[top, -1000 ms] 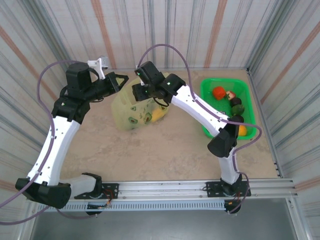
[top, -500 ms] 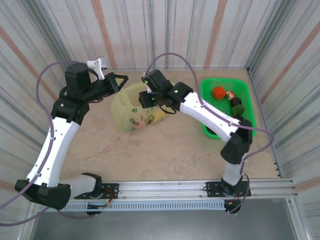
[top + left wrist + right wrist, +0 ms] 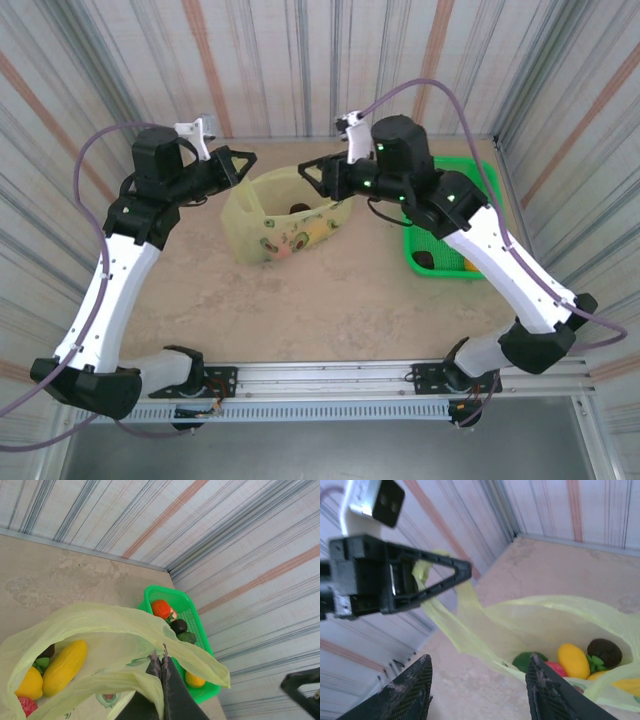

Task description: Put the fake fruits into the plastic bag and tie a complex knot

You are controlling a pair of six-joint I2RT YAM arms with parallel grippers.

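Bag sits centre-far on the table, mouth up and open, with several fruits already inside. Left gripper is pinched shut on the bag's left rim, holding it raised. Right gripper hovers at the right rim, jaws apart and empty. More fruit lies in the green basket at far right. Judgement: loading unfinished. For a clean drop, hold the rim taut and high, bring each piece over the open mouth, release low, and steer the fingers clear of the thin plastic.
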